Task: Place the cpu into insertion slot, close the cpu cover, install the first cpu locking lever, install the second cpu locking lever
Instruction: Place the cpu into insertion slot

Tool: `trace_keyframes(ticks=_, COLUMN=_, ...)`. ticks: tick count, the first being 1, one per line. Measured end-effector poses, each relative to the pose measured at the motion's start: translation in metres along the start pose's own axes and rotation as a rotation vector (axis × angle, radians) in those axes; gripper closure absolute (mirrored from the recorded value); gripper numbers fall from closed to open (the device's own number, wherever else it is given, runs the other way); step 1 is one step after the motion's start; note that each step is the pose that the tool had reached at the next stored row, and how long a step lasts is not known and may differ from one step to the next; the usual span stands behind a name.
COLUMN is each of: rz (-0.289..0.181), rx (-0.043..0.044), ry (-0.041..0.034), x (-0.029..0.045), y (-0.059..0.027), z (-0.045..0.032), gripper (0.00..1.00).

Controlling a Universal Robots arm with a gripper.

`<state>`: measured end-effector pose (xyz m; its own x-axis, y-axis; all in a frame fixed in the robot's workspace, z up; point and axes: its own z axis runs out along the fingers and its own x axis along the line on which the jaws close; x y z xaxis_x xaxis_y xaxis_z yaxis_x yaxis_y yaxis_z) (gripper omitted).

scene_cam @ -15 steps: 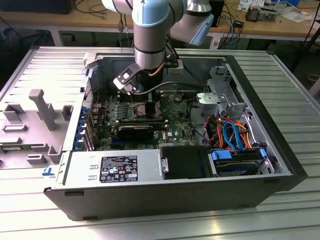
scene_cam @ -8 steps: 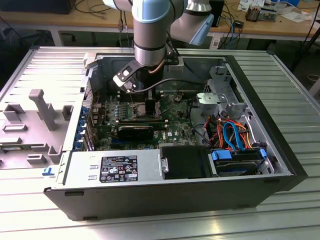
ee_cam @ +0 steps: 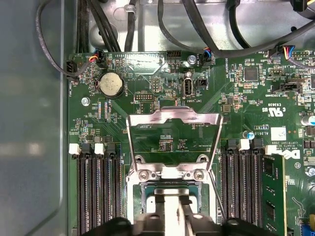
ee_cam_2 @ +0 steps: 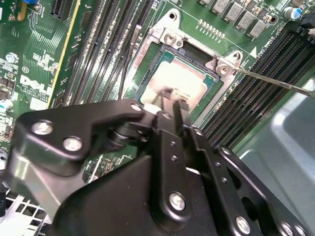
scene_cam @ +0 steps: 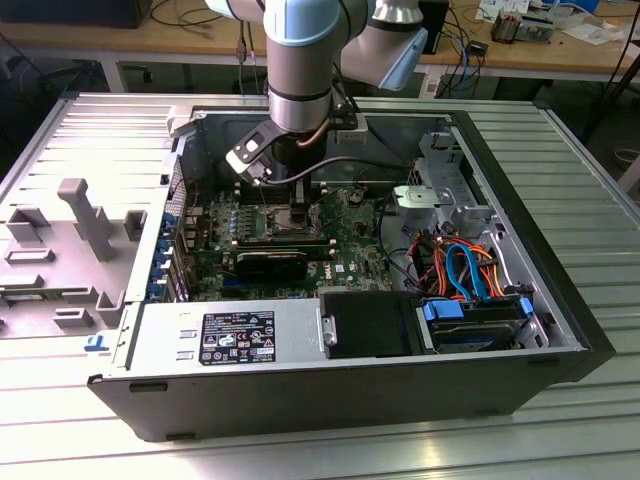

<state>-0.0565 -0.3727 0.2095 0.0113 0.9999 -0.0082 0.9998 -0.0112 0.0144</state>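
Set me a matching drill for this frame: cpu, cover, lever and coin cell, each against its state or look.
Things:
1. cpu
2. cover
3. lever
4. coin cell

States:
A. swung open, off the slot
B. round silver disc
C. in the slot, beneath the hand
D. thin rod jutting out sideways

Pairs: 1-C, 2-A, 3-D, 4-B
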Motion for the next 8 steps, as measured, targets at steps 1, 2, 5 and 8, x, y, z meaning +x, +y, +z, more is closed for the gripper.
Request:
trace_keyframes(ticks=1, rz=0.0, rx=0.0, ry=-0.0001, x=-0.0001, y=-0.0001, z=0.0002, gripper=0.83)
trace_keyframes(ticks=2, rz=0.0, rx=-0.0001, ry=0.0002, x=-0.0002, y=-0.0001, z=0.0004, gripper=0.89)
trace_keyframes(ticks=5, rz=0.0, rx=0.0, ry=0.0001, x=-0.0037, y=-0.0001, z=0.0016, gripper=0.89)
trace_keyframes(ticks=8, rz=0.0, rx=0.0001, ry=0.0001, x=-0.0053, y=-0.0001, z=0.0027, gripper=0.89)
